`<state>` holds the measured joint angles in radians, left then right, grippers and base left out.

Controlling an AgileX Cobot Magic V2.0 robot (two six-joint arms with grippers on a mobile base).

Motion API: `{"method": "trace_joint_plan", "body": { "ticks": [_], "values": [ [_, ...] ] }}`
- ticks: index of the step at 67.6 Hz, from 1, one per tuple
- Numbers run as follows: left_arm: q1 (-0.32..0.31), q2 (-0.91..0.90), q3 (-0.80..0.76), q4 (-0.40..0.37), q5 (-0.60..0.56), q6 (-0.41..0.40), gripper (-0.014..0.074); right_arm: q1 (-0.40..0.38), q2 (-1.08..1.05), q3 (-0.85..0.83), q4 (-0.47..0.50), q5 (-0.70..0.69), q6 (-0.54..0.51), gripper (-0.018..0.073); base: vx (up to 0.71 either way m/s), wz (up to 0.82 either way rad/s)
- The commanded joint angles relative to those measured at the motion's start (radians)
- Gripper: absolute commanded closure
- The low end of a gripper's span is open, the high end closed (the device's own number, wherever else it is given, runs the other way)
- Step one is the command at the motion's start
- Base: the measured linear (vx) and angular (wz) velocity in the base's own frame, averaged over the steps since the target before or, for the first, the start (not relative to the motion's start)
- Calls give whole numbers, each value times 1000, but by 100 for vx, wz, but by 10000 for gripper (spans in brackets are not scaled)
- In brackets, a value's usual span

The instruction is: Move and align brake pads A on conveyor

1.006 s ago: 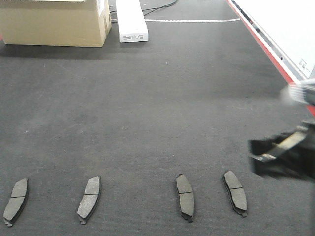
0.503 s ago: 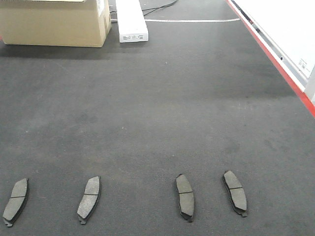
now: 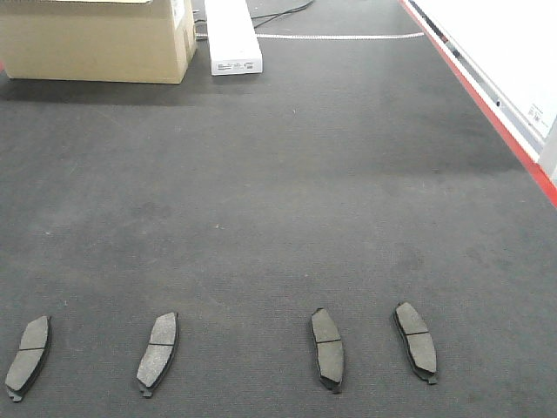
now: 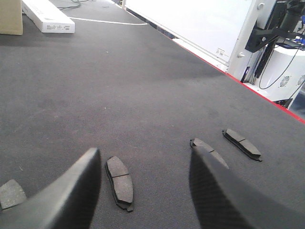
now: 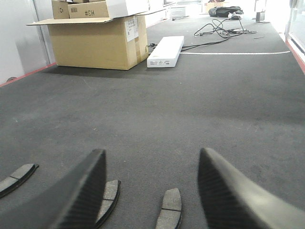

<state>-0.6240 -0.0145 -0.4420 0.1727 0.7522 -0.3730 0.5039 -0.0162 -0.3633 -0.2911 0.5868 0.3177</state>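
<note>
Several grey brake pads lie in a row along the near edge of the dark felt conveyor [image 3: 278, 192]: the leftmost pad [image 3: 27, 355], a second [image 3: 158, 350], a third [image 3: 328, 348] and the rightmost [image 3: 417, 341]. Neither gripper shows in the front view. My left gripper [image 4: 143, 155] hangs open above the belt, with one pad [image 4: 120, 177] on the belt below the gap near its left finger. My right gripper [image 5: 152, 153] is open too, holding nothing, and a pad [image 5: 170, 202] lies below its gap.
A cardboard box [image 3: 96, 39] and a long white box [image 3: 232, 37] stand at the belt's far end, with cables [image 5: 224, 26] behind. A red strip [image 3: 487, 104] and white rail [image 3: 513, 61] run along the right edge.
Two seconds ago an arm stood blurred at the right edge of the front view. It has since left that view. The pads have not moved.
</note>
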Motion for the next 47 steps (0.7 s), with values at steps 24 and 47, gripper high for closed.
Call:
{"method": "trace_joint_plan", "body": {
  "ticks": [24,47],
  "values": [
    [-4,9,-22,-18,-72,-4,604,-2,-3,-23,-14,-75,-33,571,0,0],
    [-4,9,-22,-18,-56,-4,603,-2,-3,-23,-14,-75,-33,571,0,0]
  ]
}}
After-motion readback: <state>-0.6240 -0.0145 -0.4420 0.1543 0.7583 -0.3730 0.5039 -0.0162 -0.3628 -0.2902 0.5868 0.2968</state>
